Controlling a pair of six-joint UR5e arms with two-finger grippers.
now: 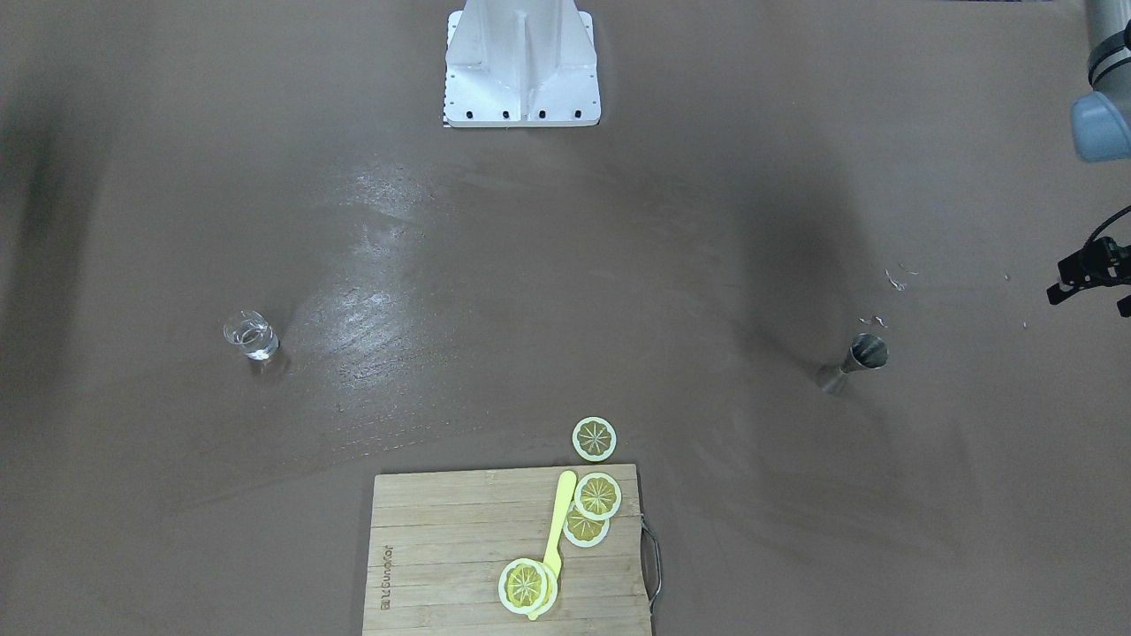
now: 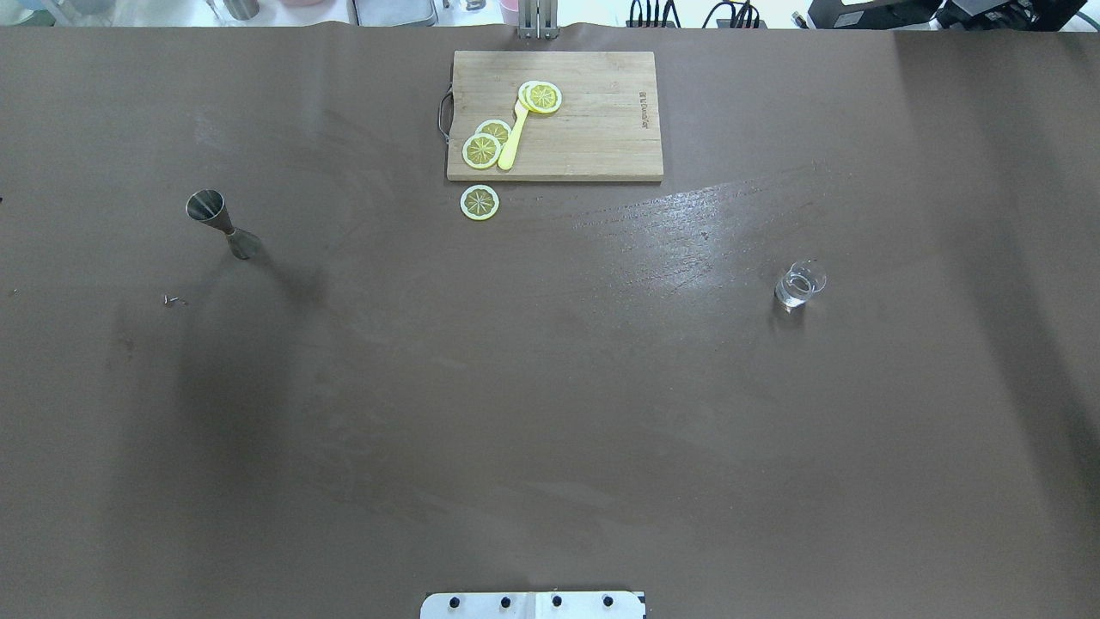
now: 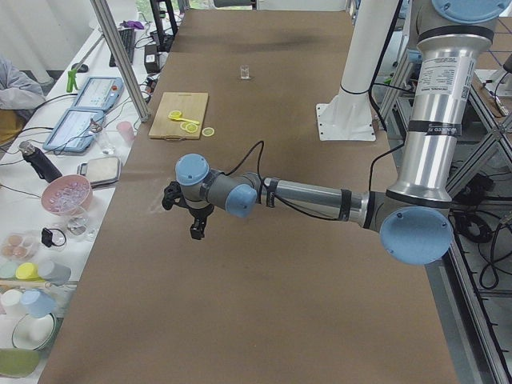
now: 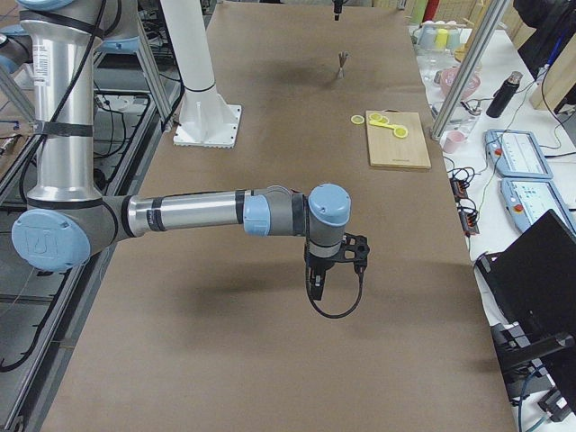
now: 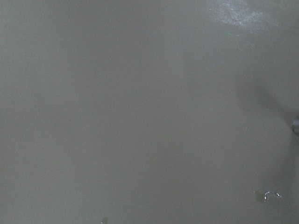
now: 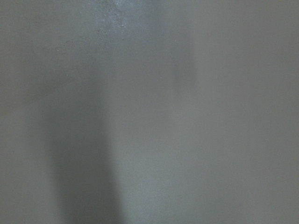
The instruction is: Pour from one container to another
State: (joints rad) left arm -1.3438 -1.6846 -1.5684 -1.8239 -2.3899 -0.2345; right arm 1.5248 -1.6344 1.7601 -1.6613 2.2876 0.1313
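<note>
On table (image 2: 550, 387), tumbler (image 2: 799, 286) upright, jigger (image 2: 222, 225) well apart

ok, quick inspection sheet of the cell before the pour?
Surface: brown table cover, glare patch, small water drops near jigger.
Job's things: glass tumbler and jigger upright, far apart, untouched.
Clutter: cutting board with lemon slices and yellow utensil; one slice off it.
Grippers: left gripper, right gripper above bare table; both open.
Cables: loop hanging under right gripper.
Surroundings: side bench with bowls; person at its edge.
</note>
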